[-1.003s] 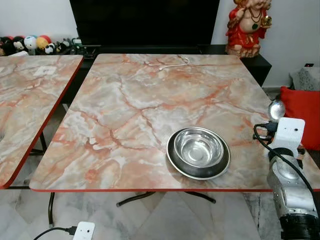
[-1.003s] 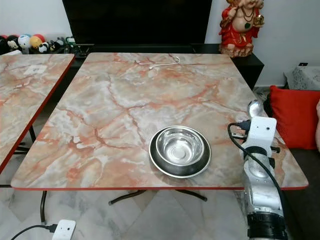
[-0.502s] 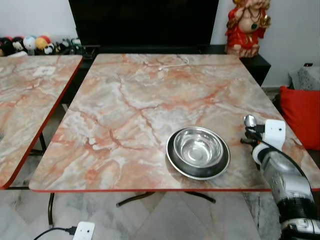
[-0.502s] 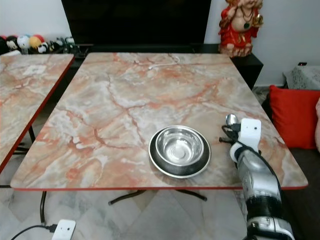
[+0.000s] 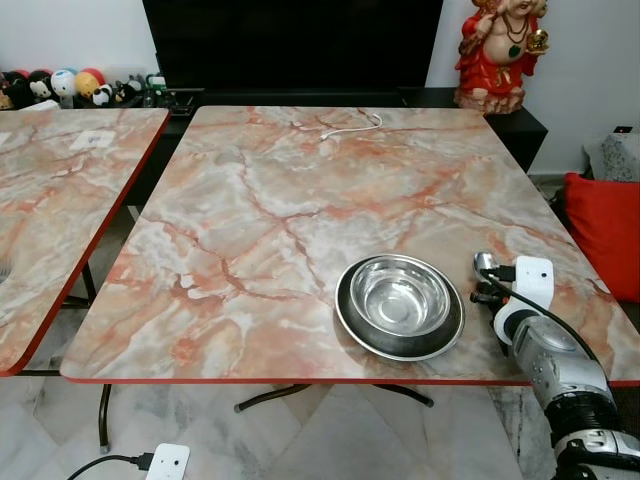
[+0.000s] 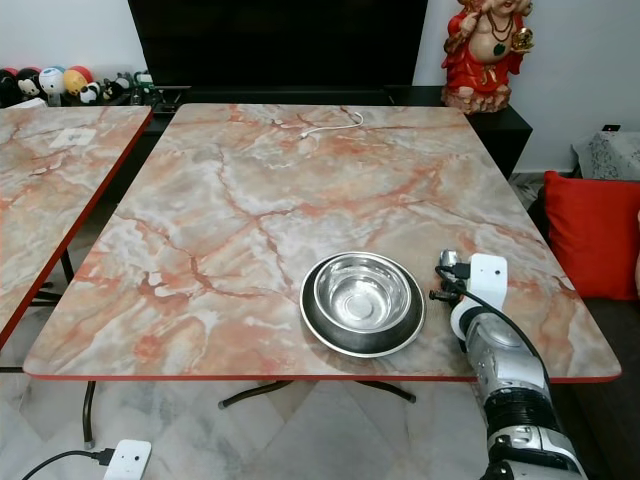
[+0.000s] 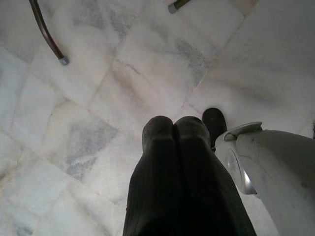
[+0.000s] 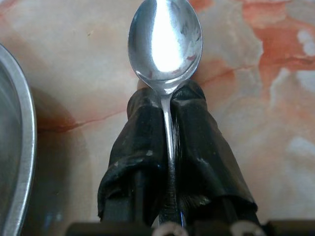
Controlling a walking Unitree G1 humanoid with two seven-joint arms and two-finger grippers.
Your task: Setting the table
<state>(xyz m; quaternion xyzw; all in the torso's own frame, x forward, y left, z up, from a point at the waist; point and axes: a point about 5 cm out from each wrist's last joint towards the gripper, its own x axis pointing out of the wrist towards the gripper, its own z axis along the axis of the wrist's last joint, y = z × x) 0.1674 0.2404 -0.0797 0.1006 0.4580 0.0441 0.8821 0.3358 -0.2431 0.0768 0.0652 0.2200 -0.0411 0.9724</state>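
A shiny steel spoon [image 8: 165,42] is clamped in the right tool [image 8: 167,101]; the steel bowl [image 5: 399,304] stands just beside it.

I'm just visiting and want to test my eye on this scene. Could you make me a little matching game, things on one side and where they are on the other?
Things:
1. spoon
2. steel bowl
3. white cable
4. red statue

Places:
A. on the dark cabinet beyond the marble table
B. clamped between the right gripper's fingers, just right of the bowl
C. near the table's front edge, on a dark plate
D. lying at the table's far edge

Pairs: 1-B, 2-C, 3-D, 4-A
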